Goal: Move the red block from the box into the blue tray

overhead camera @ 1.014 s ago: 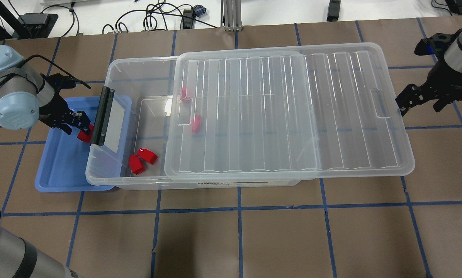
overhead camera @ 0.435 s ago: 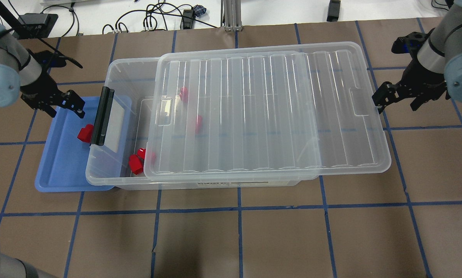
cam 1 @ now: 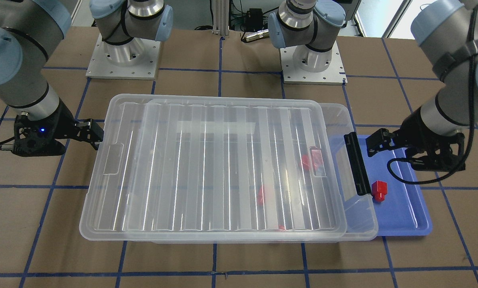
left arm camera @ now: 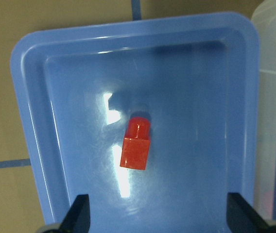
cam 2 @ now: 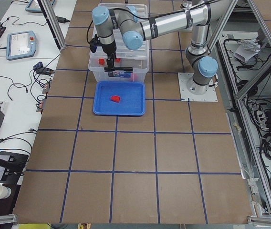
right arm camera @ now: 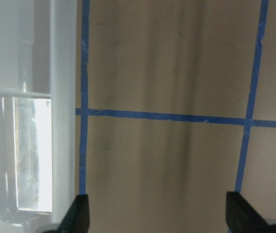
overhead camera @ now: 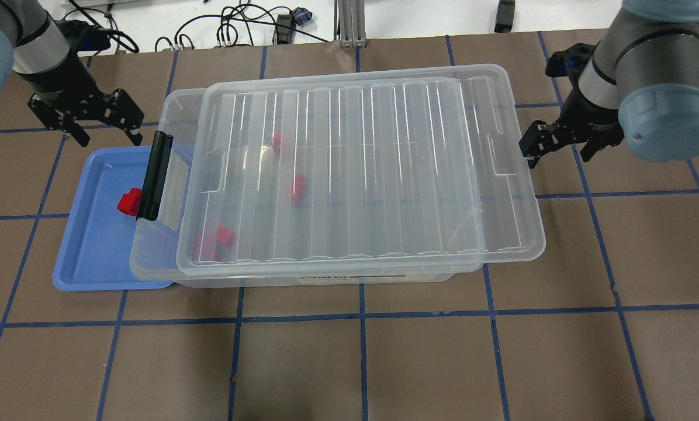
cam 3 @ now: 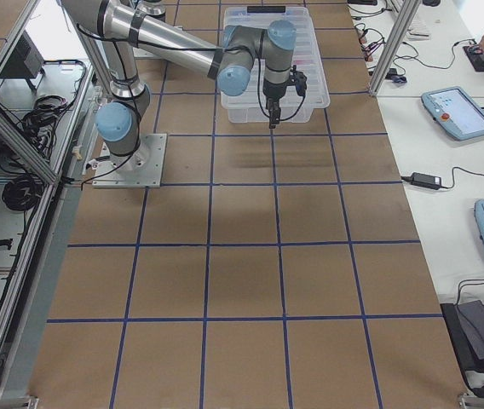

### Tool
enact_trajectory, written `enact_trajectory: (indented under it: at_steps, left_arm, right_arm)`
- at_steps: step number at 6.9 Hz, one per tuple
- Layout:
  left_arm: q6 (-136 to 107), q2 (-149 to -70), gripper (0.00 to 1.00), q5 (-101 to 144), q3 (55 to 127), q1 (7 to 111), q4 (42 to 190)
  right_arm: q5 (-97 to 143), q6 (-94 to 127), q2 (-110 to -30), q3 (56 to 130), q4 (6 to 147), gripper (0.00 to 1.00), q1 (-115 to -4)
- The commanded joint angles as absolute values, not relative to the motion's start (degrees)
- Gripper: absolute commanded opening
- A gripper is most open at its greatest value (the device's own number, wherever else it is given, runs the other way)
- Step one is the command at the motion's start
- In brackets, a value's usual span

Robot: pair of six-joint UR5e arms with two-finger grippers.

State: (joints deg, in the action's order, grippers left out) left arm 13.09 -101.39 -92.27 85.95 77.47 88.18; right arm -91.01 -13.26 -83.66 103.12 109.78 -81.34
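Note:
One red block (overhead camera: 128, 202) lies in the blue tray (overhead camera: 92, 251), next to the box's black latch (overhead camera: 154, 175); it also shows in the left wrist view (left arm camera: 136, 148). My left gripper (overhead camera: 108, 135) is open and empty, above the tray's far edge. The clear box (overhead camera: 326, 278) holds several more red blocks (overhead camera: 297, 187) under its ribbed lid (overhead camera: 384, 175), which covers most of the box. My right gripper (overhead camera: 557, 153) is open and empty, with one finger at the lid's right short edge.
The tray's right side is tucked under the box's latch end. Cables and a metal post (overhead camera: 349, 23) lie beyond the table's far edge. The arm bases (cam 1: 123, 56) stand behind the box. Brown table (overhead camera: 361, 362) with blue tape lines stretches in front.
The left gripper let go of the red block in the tray and moved off toward the far side. The lid slid left over the box, with the right gripper following it.

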Motion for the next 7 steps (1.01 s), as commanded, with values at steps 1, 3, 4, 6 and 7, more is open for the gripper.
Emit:
enact_trajectory:
  at_steps: [1, 3, 4, 6, 7]
  left_arm:
    - [0.5, -96.6, 1.00, -92.4, 85.6, 86.9, 91.3]
    - [-4.6, -94.1, 1.00, -96.8, 85.4, 92.9, 91.0]
    - [-4.7, -93.4, 1.00, -92.5, 86.4, 93.0, 91.2]
    - [-3.8, -92.7, 1.00, -91.1, 86.6, 92.9, 90.4]
    - [-3.7, -92.6, 1.00, -91.2, 86.1, 92.1, 90.4]
  right_arm:
    - [-90.8, -11.2, -83.4, 103.2, 110.6, 1.00, -84.7]
    - [-90.9, -10.9, -83.4, 103.2, 110.9, 1.00, -86.7]
    - [-91.1, -10.9, -83.8, 102.2, 110.8, 1.00, -86.7]
    - [-91.5, -10.9, -85.2, 94.4, 103.5, 1.00, -86.6]
    - [-91.2, -9.4, -86.2, 89.3, 96.4, 1.00, -87.4]
